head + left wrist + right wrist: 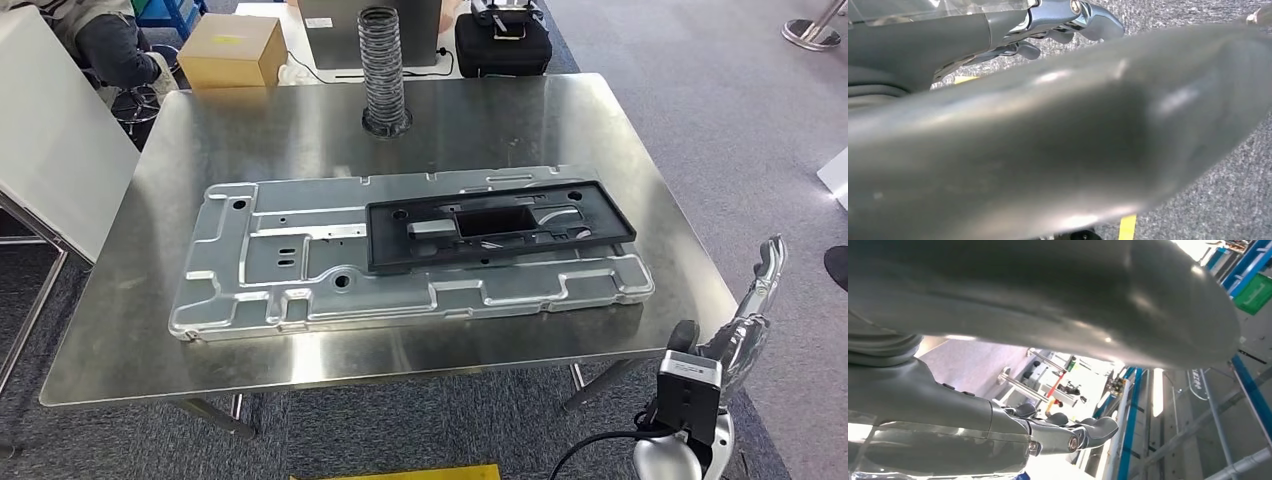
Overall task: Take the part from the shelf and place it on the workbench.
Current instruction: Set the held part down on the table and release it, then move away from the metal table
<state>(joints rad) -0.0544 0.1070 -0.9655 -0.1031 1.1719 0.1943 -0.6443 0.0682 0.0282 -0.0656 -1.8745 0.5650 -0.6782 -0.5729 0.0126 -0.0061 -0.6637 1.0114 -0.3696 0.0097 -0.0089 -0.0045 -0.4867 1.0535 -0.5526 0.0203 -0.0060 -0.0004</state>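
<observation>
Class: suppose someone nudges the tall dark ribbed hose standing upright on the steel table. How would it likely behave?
The tall dark ribbed hose would probably tip: it stands tall on a narrow base. Its corrugated wall suggests it may flex. On the smooth steel table it might slide first.

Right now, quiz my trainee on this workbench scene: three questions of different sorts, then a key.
1. True or false: the black frame lies on the silver metal panel.
2. What stands upright toward the workbench's far edge? A) ribbed hose B) bottle C) lamp
3. Fill in: the right hand holds ____.

Key: 1 true; 2 A, the ribbed hose; 3 nothing, its fingers are apart beside the table.
</observation>
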